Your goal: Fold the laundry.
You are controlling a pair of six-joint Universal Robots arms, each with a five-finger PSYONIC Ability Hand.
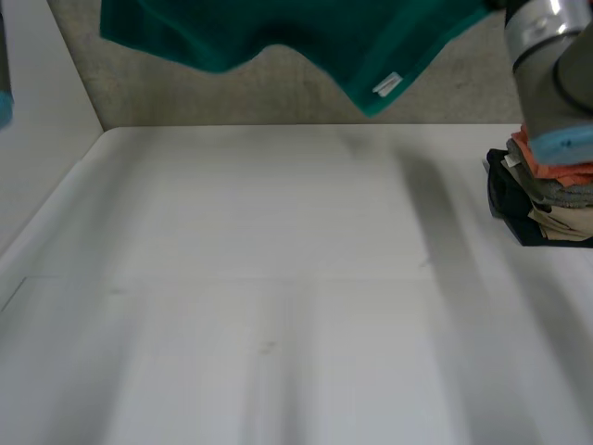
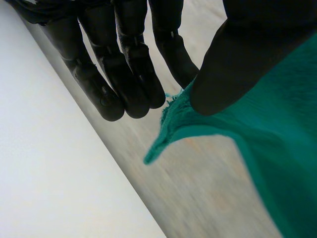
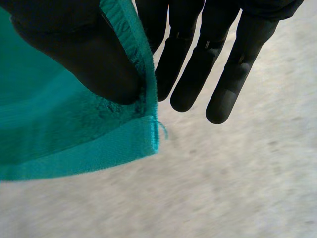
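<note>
A teal cloth hangs in the air above the white table, a white label on its lowest corner. In the left wrist view my left hand pinches a corner of the teal cloth between thumb and a straight finger. In the right wrist view my right hand pinches another corner of the cloth the same way, thumb pressed on the hem. My right arm reaches up at the table's right side.
A stack of folded clothes, orange, grey, beige and dark, sits at the table's right edge under my right arm. A light wall borders the table's left side. A grey wall stands at the far edge.
</note>
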